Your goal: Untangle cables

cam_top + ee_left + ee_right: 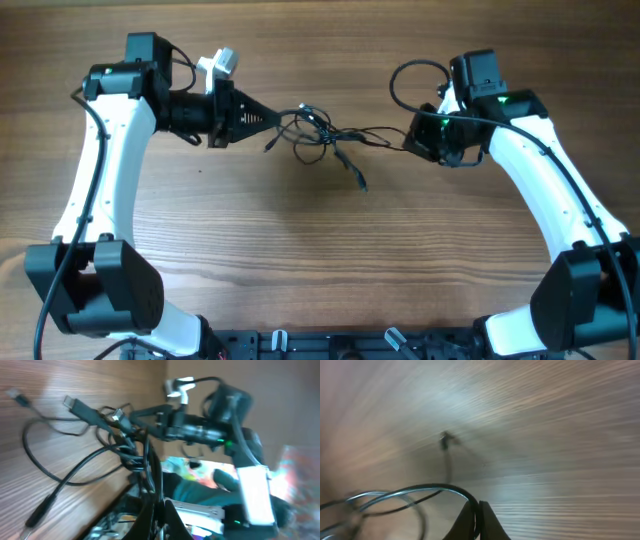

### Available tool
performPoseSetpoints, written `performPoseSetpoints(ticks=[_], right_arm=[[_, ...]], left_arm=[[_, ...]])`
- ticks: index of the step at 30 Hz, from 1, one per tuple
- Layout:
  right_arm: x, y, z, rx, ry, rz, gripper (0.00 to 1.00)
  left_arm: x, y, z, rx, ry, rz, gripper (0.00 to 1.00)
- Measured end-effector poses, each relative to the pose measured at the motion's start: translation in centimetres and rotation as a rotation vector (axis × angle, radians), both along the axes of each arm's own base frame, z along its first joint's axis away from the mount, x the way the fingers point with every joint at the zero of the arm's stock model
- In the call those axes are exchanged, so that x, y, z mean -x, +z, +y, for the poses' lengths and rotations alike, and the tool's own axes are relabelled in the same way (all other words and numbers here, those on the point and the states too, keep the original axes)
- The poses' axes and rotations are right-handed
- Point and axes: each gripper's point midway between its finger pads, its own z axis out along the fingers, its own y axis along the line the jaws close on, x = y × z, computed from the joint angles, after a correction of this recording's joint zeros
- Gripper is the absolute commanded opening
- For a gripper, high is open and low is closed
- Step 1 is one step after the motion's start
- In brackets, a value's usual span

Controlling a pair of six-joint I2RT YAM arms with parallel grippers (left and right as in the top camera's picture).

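Left fingers [150, 520]: clenched on the near side of the thin black cables with silvery plug ends [318, 133].
Right fingers [465, 525]: clenched on one strand leading out of the knot.
Cable location: bunched between both arms, well above the brown wooden tabletop [320, 260].
Technique: separate the arms slowly, under light tension.
Caution: if the loops cinch, stop and regrip.
Snag risk: dangling plug end [361, 183].

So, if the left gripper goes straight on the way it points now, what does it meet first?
The left gripper would first meet the tangled bunch of thin black cables it pinches at its tip; behind that, seemingly in line, the right gripper. Height is unclear from overhead.
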Motion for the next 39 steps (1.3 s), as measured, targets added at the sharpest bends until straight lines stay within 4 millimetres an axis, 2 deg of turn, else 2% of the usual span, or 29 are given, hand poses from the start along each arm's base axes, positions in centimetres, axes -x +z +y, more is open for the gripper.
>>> performPoseSetpoints(ticks=[2,3,5,6,7,11,12,14,18,19,21,24,25,27,29,35,37,39], right_arm=[[0.3,-0.2,-0.7,0.047,0.003,0.003,0.06],[0.3,0.0,-0.3,0.03,0.035,-0.011,0.21],[-0.3,1.3,1.9,-0.086,0.186,-0.102,0.48],[-0.6,2.3,3.0,-0.166,0.253,-0.156,0.52],[-0.4,3.0,3.8,-0.225,0.298,-0.18,0.55],[0.1,5.6,6.0,-0.394,0.395,-0.239,0.97],[0.0,7.0,6.8,-0.441,0.439,-0.298,1.0],[0.0,8.4,8.6,-0.458,0.522,-0.384,0.99],[2.8,9.6,16.0,-0.46,0.768,-0.512,0.98],[3.3,9.6,17.4,-0.44,0.816,-0.549,0.88],[4.0,9.4,18.9,-0.401,0.867,-0.584,0.65],[3.3,9.5,19.0,-0.372,0.863,-0.623,0.43],[3.3,9.5,19.0,-0.37,0.867,-0.625,0.41],[3.4,9.5,19.1,-0.367,0.872,-0.628,0.28],[3.4,9.5,19.2,-0.366,0.877,-0.63,0.07],[3.8,9.6,19.4,-0.39,0.853,-0.596,0.04],[3.7,9.7,19.5,-0.404,0.821,-0.575,0.04],[3.1,10.2,18.9,-0.418,0.747,-0.543,0.04]], left_arm=[[0.0,1.2,-0.3,0.086,-0.007,-0.009,0.04],[-0.1,1.6,-0.1,0.105,-0.002,-0.017,0.04],[-0.8,2.0,1.3,0.13,0.04,-0.022,0.04],[-1.1,2.0,2.0,0.133,0.063,-0.013,0.04],[-1.3,1.7,2.5,0.113,0.083,0.008,0.04],[-1.4,-1.6,3.0,-0.071,0.138,0.142,0.04],[-1.3,-2.3,2.5,-0.117,0.135,0.16,0.04],[-1.3,-2.7,1.3,-0.149,0.111,0.145,0.04],[-1.0,-3.2,-1.5,-0.188,0.076,0.165,0.04],[-0.9,-3.3,-1.6,-0.195,0.085,0.188,0.04],[-0.7,-3.6,-1.5,-0.21,0.099,0.23,0.04],[-0.1,-3.8,-1.4,-0.217,0.107,0.293,0.04],[0.0,-3.8,-1.4,-0.214,0.107,0.297,0.04],[0.1,-3.5,-1.6,-0.195,0.102,0.302,0.04],[0.1,-3.0,-1.9,-0.166,0.093,0.309,0.04],[0.2,-3.0,-1.7,-0.163,0.1,0.323,0.04],[-0.1,-4.2,-0.7,-0.24,0.136,0.325,0.04],[-0.5,-6.4,1.3,-0.392,0.205,0.337,0.07]])
